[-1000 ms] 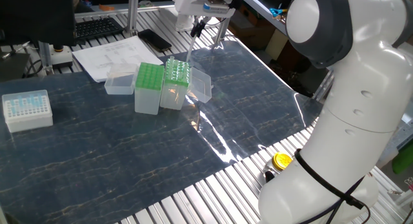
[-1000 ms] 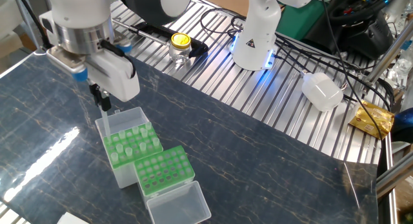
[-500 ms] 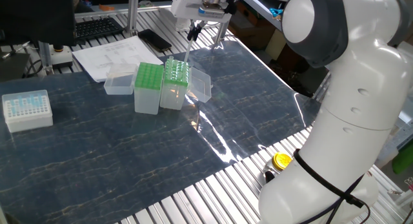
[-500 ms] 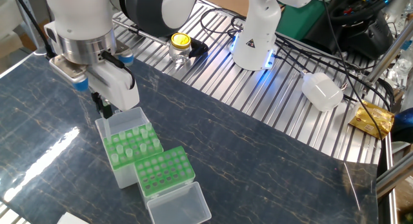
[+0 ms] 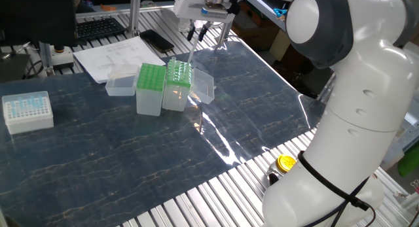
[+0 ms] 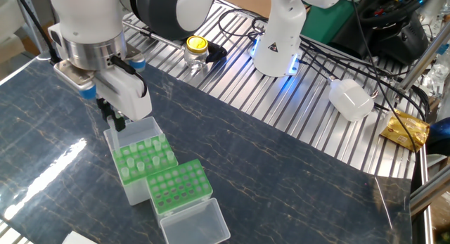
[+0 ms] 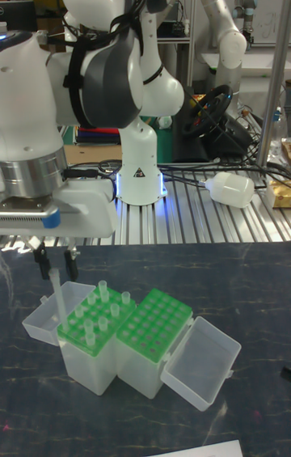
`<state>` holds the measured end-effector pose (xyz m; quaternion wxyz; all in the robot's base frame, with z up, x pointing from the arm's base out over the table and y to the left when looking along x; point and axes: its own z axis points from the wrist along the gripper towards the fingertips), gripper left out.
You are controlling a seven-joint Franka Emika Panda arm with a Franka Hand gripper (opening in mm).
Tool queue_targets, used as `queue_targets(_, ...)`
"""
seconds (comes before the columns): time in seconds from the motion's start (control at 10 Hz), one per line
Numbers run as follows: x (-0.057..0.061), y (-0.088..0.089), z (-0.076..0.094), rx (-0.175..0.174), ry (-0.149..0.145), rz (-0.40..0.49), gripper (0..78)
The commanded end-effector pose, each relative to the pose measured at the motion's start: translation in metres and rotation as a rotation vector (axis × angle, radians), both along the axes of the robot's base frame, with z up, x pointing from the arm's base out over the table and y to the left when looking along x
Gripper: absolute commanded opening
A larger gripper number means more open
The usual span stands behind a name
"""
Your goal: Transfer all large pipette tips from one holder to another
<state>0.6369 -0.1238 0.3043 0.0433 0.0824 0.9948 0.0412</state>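
Tall fixed view, item: large pipette tips (image 7: 101,303), lower left of frame, standing in the left green rack (image 7: 81,337). One further tip (image 7: 55,295) leans at that rack's left edge, under the gripper (image 7: 53,263). You should judge them light, stiff and slick (thin-walled, likely crushable); take hold at the wide collar. Jaws: apart, flanking the leaning tip's top, not clamping. Change: half a second ago they were pinched together.

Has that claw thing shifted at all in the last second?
Yes. The gripper has come down toward the green rack and its open lid; in the tall view a tip hangs below the jaws.
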Motion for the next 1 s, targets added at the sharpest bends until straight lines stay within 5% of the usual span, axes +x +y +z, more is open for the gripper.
queue_targets(0.1, 0.002, 0.001, 0.000, 0.001, -0.004, -0.005, 77.4)
queue_targets(0.7, 0.002, 0.001, 0.000, 0.001, -0.004, -0.005, 77.4)
queue_targets(0.8, -0.005, 0.020, 0.002, -0.003, 0.043, -0.021, 77.4)
queue_targets(1.0, -0.018, 0.037, 0.004, -0.005, 0.051, -0.025, 77.4)
